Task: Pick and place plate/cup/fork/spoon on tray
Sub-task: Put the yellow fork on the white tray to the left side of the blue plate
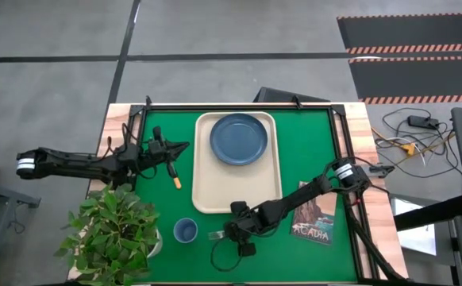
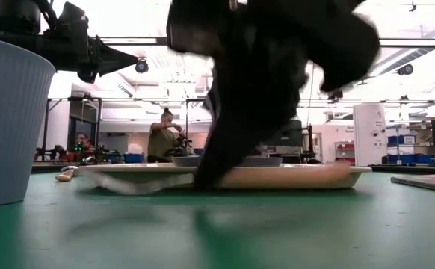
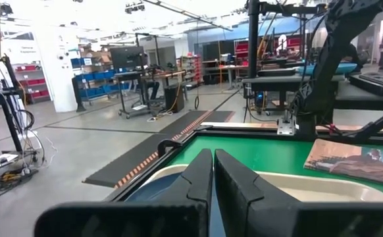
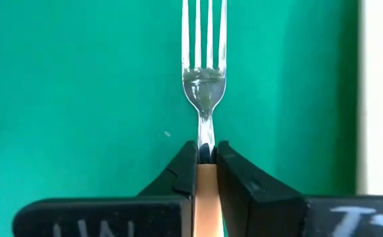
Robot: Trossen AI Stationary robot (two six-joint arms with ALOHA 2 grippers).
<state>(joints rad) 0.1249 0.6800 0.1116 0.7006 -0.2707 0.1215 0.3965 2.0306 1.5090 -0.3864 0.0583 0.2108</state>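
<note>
The cream tray [image 1: 256,199] lies mid-table with the dusty-blue plate [image 1: 239,139] at its far end. The blue cup [image 1: 185,230] stands on the green mat near the tray's near-left corner; it looms at the left of the low view [image 2: 8,119]. The spoon [image 1: 175,179] lies on the mat left of the tray. The fork [image 1: 216,235] is just off the tray's near edge, tines toward the table's left. My right gripper [image 1: 232,231] is shut on it. My left gripper [image 1: 185,146] is shut and empty, above the mat by the tray's far-left side. My right gripper pinches the fork between its two fingers where the metal neck meets the wooden handle [image 4: 206,153]. The handle [image 4: 206,197] runs back between the fingers, which lie along the fork and come from the table's right, slanting down. I cannot tell whether the fork is clear of the mat.
A potted plant [image 1: 112,234] stands at the near left corner beside the cup. A book [image 1: 314,214] lies on the mat right of the tray. A cable loop [image 1: 223,258] hangs near the front edge. A person [image 2: 161,138] is in the room behind.
</note>
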